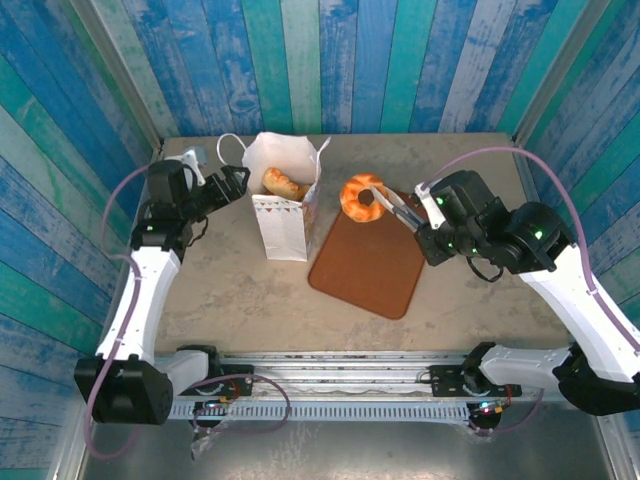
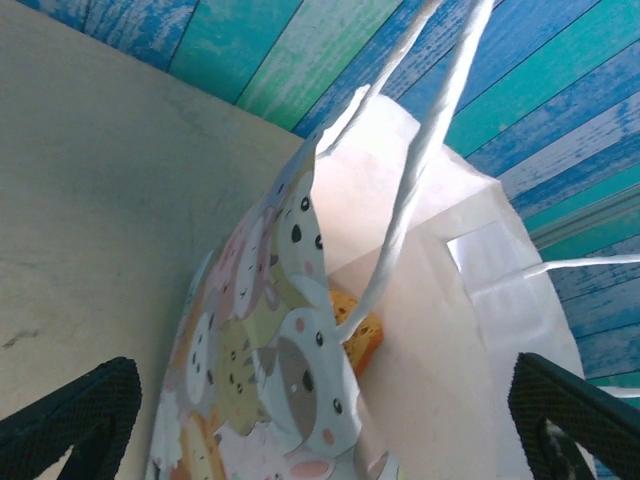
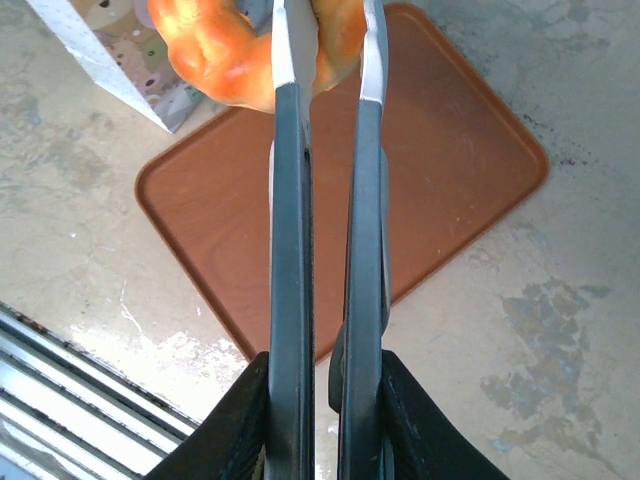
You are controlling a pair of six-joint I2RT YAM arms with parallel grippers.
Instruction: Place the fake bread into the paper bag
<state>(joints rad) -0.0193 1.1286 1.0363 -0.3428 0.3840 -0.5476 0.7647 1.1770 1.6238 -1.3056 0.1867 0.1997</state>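
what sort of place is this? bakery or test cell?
Most likely a staged test cell, not a bakery: blue-green plank walls box in a small table, a metal rail runs along its near edge, and the goods are props, a paper bag and a toy ring pastry.

A flat brown tray (image 1: 365,262) with rounded corners lies askew (its edges slanted against the table's) on a mottled beige tabletop (image 1: 240,300). Beyond the tray rises a wall of blue and green painted planks (image 1: 340,60). Nearer than the tray runs a metal rail (image 1: 340,385).
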